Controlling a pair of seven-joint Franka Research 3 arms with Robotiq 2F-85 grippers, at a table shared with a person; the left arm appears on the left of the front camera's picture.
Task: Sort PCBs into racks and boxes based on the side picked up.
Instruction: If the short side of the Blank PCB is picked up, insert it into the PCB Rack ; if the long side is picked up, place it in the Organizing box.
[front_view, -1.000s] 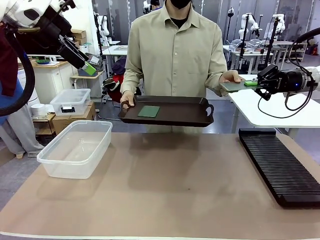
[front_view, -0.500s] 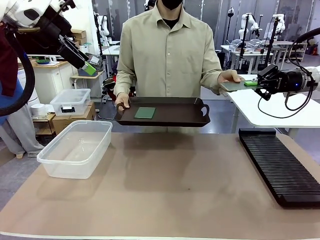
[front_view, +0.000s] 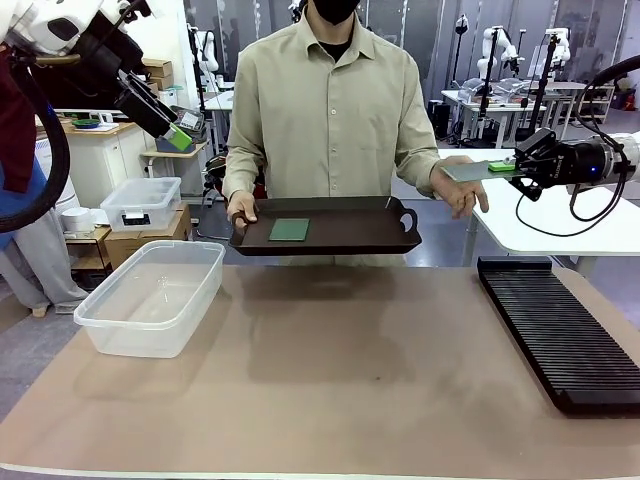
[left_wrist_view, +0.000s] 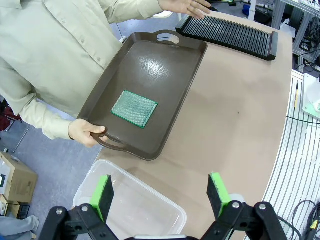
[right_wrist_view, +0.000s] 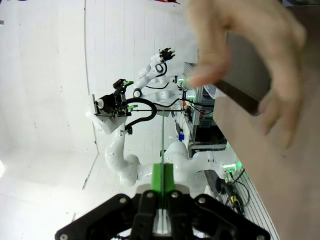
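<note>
The tan-covered table (front_view: 330, 400) is spanned below the dark brown serving tray (front_view: 350, 228), which is held level over its far edge by a person, one hand (front_view: 242, 208) being closed on a handle; level carriage is judged to be what keeps the load from sliding. To the right of the tray, the long black slotted rack (front_view: 560, 335) is laid lengthwise on the table, and to the left of the tray the clear lidless tub (front_view: 135, 335) is set. Both are judged to be placed within reach of the arm on their own side.

One green PCB (front_view: 289, 229) is left lying flat on the tray, toward its left half, face up and offered for picking. A second PCB (front_view: 478, 170) is carried flat in the air just right of the tray, clamped by one end in the clenched right gripper (front_view: 503, 167). The person's other hand (front_view: 462, 190) is spread open just under that board; contact cannot be judged. The next step is judged to be the sorting of this board.

The left gripper (left_wrist_view: 160, 185) is held high, left of the tray and above the tub, with its pads spread wide and nothing between them.
</note>
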